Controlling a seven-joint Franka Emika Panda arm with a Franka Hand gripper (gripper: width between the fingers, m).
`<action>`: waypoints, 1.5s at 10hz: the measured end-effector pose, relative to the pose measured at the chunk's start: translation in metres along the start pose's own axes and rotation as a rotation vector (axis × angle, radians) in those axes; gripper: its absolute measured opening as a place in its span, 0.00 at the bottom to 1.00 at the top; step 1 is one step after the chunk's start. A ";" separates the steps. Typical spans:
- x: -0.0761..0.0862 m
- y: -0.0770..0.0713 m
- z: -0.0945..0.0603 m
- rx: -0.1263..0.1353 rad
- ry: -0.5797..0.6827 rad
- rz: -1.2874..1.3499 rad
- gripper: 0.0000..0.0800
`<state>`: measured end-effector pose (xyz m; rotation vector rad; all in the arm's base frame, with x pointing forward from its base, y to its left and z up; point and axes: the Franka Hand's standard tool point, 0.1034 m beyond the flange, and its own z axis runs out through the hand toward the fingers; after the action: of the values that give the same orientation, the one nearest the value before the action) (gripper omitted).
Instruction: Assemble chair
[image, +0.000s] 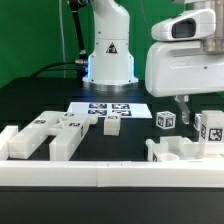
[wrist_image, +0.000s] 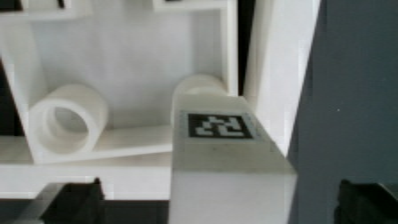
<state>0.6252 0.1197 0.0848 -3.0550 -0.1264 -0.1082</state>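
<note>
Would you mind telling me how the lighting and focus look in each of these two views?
Exterior view: even, bright lighting; the white arm is well exposed and keeps surface detail, and the tags on the marker board stay fairly crisp. Wrist view: soft all over, the tagged post close to the lens with smeared edges, its tag still legible.

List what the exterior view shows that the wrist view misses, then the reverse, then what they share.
Only the exterior view: the robot base, the marker board, a slab part on the exterior view's left and a tagged block. Only the wrist view: a round peg, seen close up. Both: a tagged post and the gripper, its fingers apart, above a white chair part.
</note>
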 end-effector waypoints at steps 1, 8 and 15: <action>0.000 -0.001 0.000 0.000 0.000 -0.001 0.78; 0.000 -0.002 0.000 0.004 0.000 0.134 0.36; 0.000 -0.003 0.001 0.024 -0.008 0.694 0.37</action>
<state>0.6247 0.1231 0.0839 -2.8774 0.9059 -0.0445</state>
